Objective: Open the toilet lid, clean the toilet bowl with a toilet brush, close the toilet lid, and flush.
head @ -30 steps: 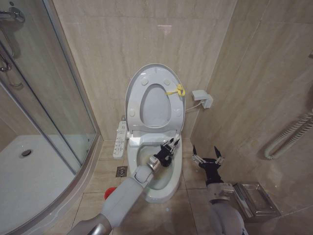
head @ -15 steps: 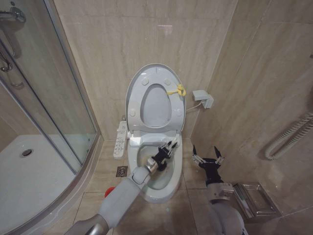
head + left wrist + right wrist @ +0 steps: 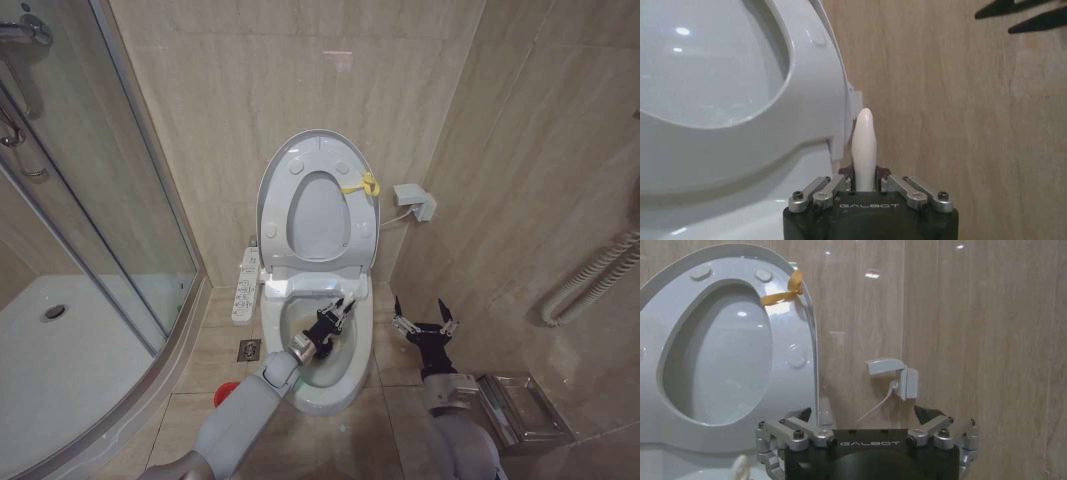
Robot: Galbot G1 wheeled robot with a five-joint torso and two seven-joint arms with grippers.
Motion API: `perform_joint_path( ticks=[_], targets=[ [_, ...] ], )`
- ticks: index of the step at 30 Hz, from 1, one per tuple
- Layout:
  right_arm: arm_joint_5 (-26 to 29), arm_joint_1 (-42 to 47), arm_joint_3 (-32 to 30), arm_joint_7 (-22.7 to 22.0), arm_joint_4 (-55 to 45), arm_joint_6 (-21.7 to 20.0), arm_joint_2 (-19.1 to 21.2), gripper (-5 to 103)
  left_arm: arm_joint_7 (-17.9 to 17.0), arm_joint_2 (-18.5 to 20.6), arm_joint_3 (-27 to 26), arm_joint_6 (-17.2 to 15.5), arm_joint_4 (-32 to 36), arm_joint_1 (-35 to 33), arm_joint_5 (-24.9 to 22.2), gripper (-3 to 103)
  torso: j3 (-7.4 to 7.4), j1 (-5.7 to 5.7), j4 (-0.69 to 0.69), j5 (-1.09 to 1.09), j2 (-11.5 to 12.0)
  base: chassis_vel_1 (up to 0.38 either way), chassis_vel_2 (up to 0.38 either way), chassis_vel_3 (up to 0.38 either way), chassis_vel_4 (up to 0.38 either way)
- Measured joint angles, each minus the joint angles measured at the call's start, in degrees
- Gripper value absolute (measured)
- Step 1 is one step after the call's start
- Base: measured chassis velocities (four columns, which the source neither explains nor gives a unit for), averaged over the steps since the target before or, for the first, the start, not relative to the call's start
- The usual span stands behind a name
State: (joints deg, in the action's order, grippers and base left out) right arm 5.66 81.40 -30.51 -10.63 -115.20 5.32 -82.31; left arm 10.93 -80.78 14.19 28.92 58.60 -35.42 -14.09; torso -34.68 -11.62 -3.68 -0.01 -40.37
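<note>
Brush head hidden beneath the left pincer (image 3: 340, 309)

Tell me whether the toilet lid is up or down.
Up: the toilet lid stands raised against the wall, with the ring seat lifted too.

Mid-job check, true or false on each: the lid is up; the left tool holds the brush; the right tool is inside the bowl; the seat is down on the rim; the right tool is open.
1. The large glossy white oval toilet lid stands raised against the wall. True.
2. The left tool is shut on the thin white handle of the toilet brush, over the stained white ceramic toilet bowl. True.
3. The right tool is inside the bowl. False: it hangs beside the bowl, above the floor.
4. The ring-shaped white seat with a yellow tie lies on the rim. False: it is raised with the lid.
5. The right tool is open. True.
</note>
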Motion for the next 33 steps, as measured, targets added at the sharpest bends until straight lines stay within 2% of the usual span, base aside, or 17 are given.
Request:
perform_joint_path(
  ticks=[7, 14, 19, 22, 27, 33],
  targets=[
    [0.0, 0.0, 0.0, 0.0, 0.0, 0.0, 0.0, 100, 0.3, 2.6, -3.9, 1.1, -1.3, -2.2, 0.8, 20, 0.00, 0.00, 0.02, -0.01, 0.0, 0.000, 0.000, 0.000, 0.000],
    [0.0, 0.0, 0.0, 0.0, 0.0, 0.0, 0.0, 100, 0.2, 3.6, -5.8, 1.6, -2.0, -3.4, 1.9, 20, 0.00, 0.00, 0.02, 0.00, 0.0, 0.000, 0.000, 0.000, 0.000],
    [0.0, 0.0, 0.0, 0.0, 0.0, 0.0, 0.0, 100, -2.0, 3.2, -6.6, 0.7, 3.3, -4.7, 2.0, 20, 0.00, 0.00, 0.01, 0.01, 0.0, 0.000, 0.000, 0.000, 0.000],
    [0.0, 0.0, 0.0, 0.0, 0.0, 0.0, 0.0, 100, -3.5, 2.5, -6.3, -0.6, 8.9, -6.0, 2.0, 20, 0.00, 0.00, 0.01, 0.01, 0.0, 0.000, 0.000, 0.000, 0.000],
    [0.0, 0.0, 0.0, 0.0, 0.0, 0.0, 0.0, 100, -4.1, 0.8, -5.0, -1.9, 14.0, -7.8, 2.4, 20, 0.00, 0.00, 0.01, 0.01, 0.0, 0.000, 0.000, 0.000, 0.000],
    [0.0, 0.0, 0.0, 0.0, 0.0, 0.0, 0.0, 100, -3.2, -0.7, -3.1, -1.5, 13.0, -7.7, 2.5, 20, 0.00, 0.00, 0.02, 0.02, 0.0, 0.000, 0.000, 0.000, 0.000]
  ],
)
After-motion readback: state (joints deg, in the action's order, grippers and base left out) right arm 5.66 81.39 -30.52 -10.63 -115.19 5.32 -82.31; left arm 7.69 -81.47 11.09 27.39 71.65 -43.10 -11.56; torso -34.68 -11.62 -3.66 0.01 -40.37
